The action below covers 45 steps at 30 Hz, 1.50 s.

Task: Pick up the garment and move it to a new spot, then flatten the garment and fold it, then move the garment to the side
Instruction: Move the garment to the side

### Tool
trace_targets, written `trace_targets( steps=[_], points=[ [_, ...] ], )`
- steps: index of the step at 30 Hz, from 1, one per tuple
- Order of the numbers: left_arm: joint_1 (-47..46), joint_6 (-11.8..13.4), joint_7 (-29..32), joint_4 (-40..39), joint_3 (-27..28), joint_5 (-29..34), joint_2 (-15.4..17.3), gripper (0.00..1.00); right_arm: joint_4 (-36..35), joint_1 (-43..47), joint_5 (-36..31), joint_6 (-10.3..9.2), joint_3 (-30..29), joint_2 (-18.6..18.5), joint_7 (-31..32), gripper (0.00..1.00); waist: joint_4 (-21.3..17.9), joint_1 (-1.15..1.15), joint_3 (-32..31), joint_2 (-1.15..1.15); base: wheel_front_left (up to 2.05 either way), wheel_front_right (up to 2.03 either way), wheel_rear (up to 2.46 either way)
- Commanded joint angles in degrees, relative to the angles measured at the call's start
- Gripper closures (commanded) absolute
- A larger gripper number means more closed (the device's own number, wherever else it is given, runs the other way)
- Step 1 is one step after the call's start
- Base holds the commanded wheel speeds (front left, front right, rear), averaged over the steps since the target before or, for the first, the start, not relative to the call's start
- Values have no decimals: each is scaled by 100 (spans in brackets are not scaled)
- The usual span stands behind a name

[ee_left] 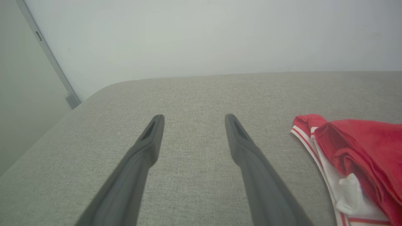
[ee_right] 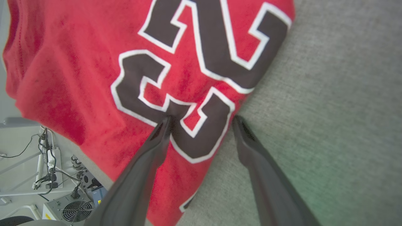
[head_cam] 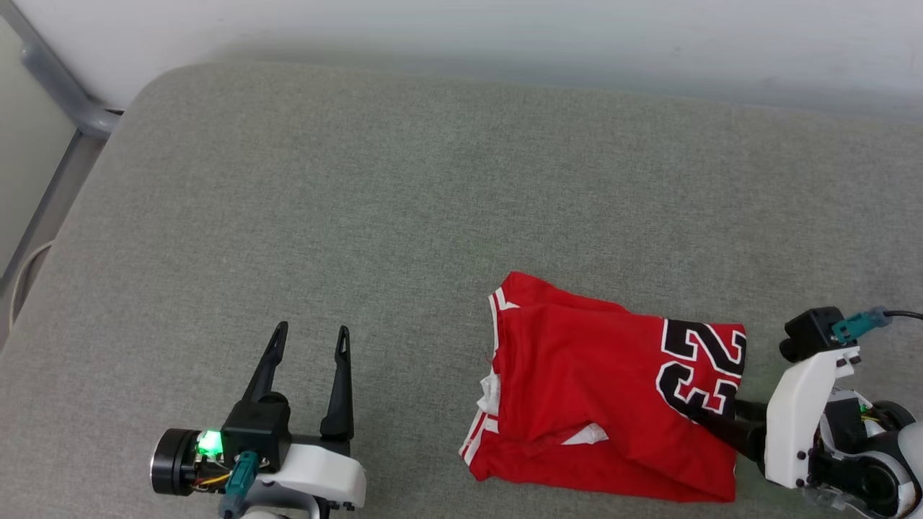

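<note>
The garment [head_cam: 598,389], by the cushion's [head_cam: 360,180] near edge, looks folded, so moving it aside seems next: the right hand [ee_right: 202,121], fingers apart astride its edge, must close (left hand [head_cam: 312,331], likewise apart, waits).

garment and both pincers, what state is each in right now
garment: loosely folded, lying on the grey cushion, number side up
left pincer: open, empty, above bare cushion
right pincer: open, straddling the garment's numbered edge, nothing gripped
</note>
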Motion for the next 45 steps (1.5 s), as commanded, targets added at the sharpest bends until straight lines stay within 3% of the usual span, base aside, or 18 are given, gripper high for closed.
trace_targets(
  steps=[1, 9, 10, 11, 12, 20, 27, 33, 45],
  points=[
    [-116, -19, -26, 2, -14, -36, 2, 0, 159, 11, 71, -6, 100, 114, -41, 0, 82, 0, 117, 0, 0, 0, 0],
    [-222, -13, -26, 48, -43, -43, -20, 0, 471, -14, 150, -6, 698, 186, -367, 0, 125, 0, 246, 0, 0, 0, 0],
    [-221, -9, -26, 57, -42, -50, -20, 0, 460, -46, 164, -6, 733, 149, -470, 11, 117, 0, 243, 0, 0, 0, 0],
    [-220, -6, -26, 69, -38, -57, -22, 0, 448, -91, 188, -6, 763, 116, -575, 71, 103, 0, 234, 0, 0, 0, 0],
    [-216, -6, -26, 83, -30, -62, -23, 0, 432, -137, 207, -6, 790, 82, -671, 100, 86, 0, 219, 0, 0, 0, 0],
    [-146, -19, -26, 120, 39, -73, -19, 0, 28, -665, 10, -6, 1068, -381, -1414, 100, -143, 0, 69, 0, 0, 0, 0],
    [-45, 6, -25, 60, 110, -87, -28, 0, -469, -1140, -573, -6, 1559, -1057, -1920, 100, -671, 0, -73, 0, 0, 0, 0],
    [-66, 11, -20, 26, 143, -51, -28, 0, -629, -1417, -824, -6, 1690, -1386, -2089, 100, -1083, 0, -36, 0, 0, 0, 0],
    [-373, -42, -20, -152, 224, 27, 40, 0, -136, -1923, -869, -7, 1250, -1858, -2248, 100, -1634, 0, 463, 0, 0, 0, 0]
  ],
)
